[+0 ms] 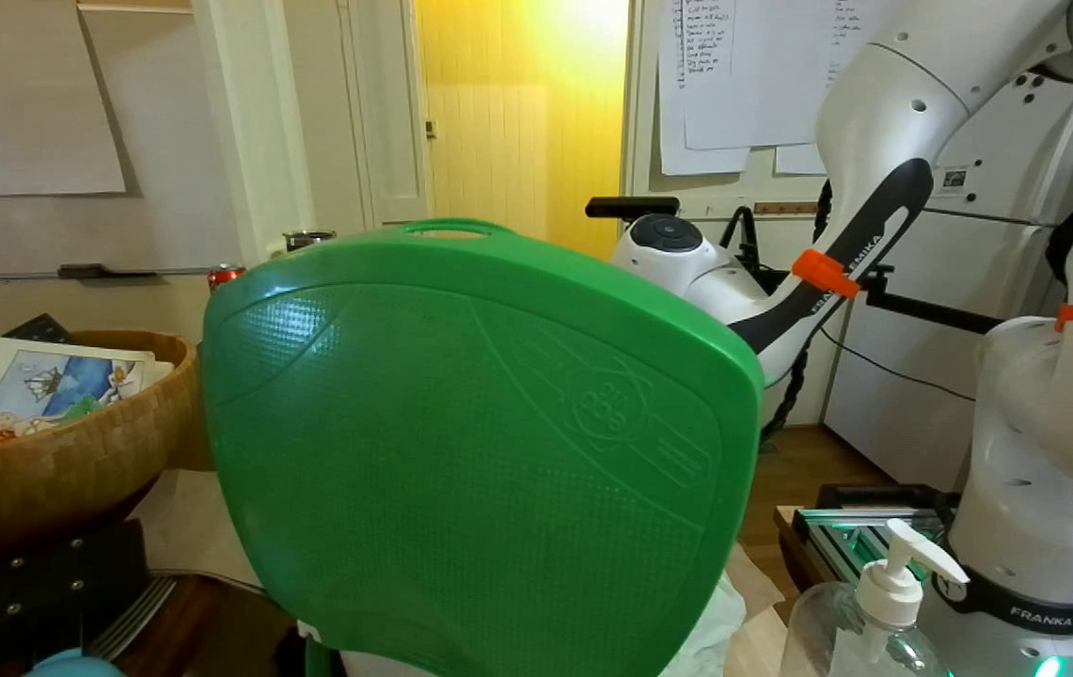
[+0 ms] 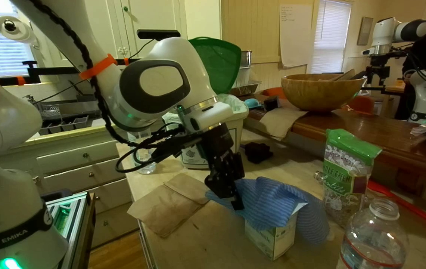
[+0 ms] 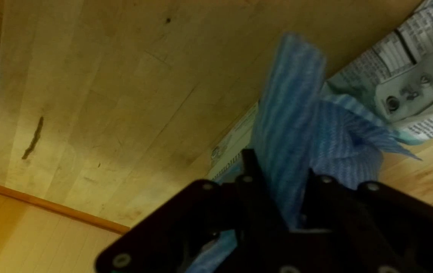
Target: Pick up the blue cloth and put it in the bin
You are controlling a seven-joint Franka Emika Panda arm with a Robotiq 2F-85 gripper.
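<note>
Standing raised in an exterior view, the green lid (image 1: 489, 442) is probably sparing the task an opening step. In an exterior view the blue cloth (image 2: 272, 201) is draping over a carton (image 2: 268, 238), the bin (image 2: 238, 129) sitting toward eleven o'clock from it. In the wrist view the tool (image 3: 280, 170) is pinching a fold, likely for lifting.

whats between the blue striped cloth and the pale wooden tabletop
A pale printed cardboard box stands there, under part of the cloth, as an exterior view shows.
</note>
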